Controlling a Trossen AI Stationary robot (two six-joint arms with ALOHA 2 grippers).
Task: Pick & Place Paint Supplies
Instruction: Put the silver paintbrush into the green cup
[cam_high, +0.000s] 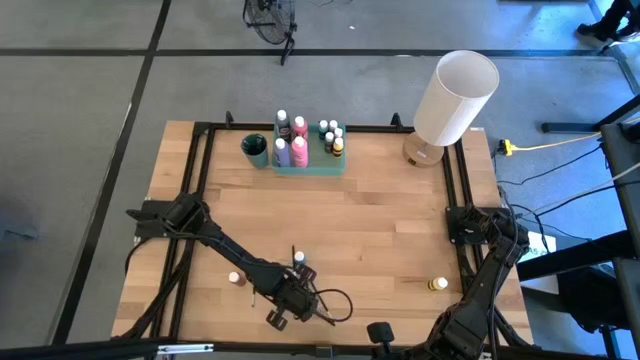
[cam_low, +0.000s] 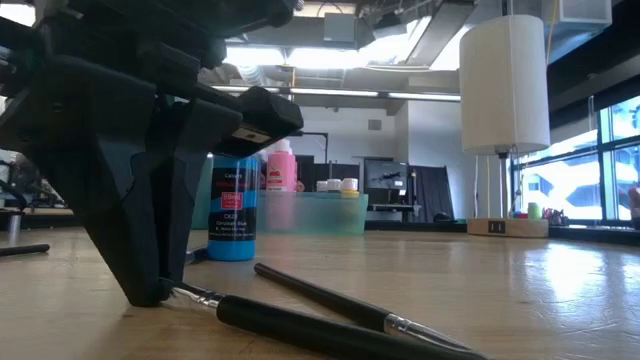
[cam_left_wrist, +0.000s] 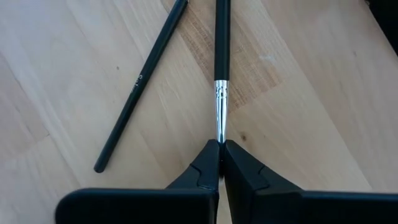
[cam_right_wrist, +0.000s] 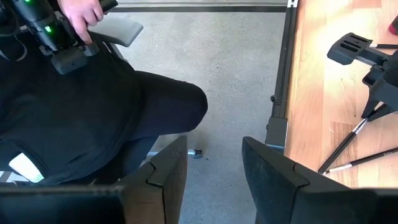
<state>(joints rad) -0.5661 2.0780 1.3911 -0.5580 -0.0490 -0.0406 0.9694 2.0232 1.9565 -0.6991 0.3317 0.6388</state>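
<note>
A thin dark paintbrush (cam_left_wrist: 222, 68) lies flat on the wooden table (cam_high: 380, 215) near its front edge, and the left gripper (cam_left_wrist: 221, 149) has its two fingers pinched together on the brush's bristle tip, just past the silver ferrule — so the step in hand looks like the grasp itself, made at the very end of the brush rather than mid-handle. A second paintbrush (cam_left_wrist: 140, 87) lies just beside it, angled away and not touched. In the low view a blue paint bottle (cam_low: 233, 222) stands just behind the gripper, and farther back the translucent green tray (cam_high: 310, 160) already holds several white-capped bottles, with a dark green cup (cam_high: 255, 150) next to it and the big white lamp (cam_high: 452, 100) off to the side. Two small bottles remain loose near the front: one (cam_high: 234, 279) to the left of the arm, a yellow one (cam_high: 437, 285) toward the right. The next move probably calls for a slow, level lift — held by its tip, the long handle may droop or swing, perhaps slip — then a carry to the back. The right gripper (cam_right_wrist: 214, 165) waits off the table's front edge, fingers apart and empty, facing the floor and a seated person (cam_right_wrist: 93, 99).
</note>
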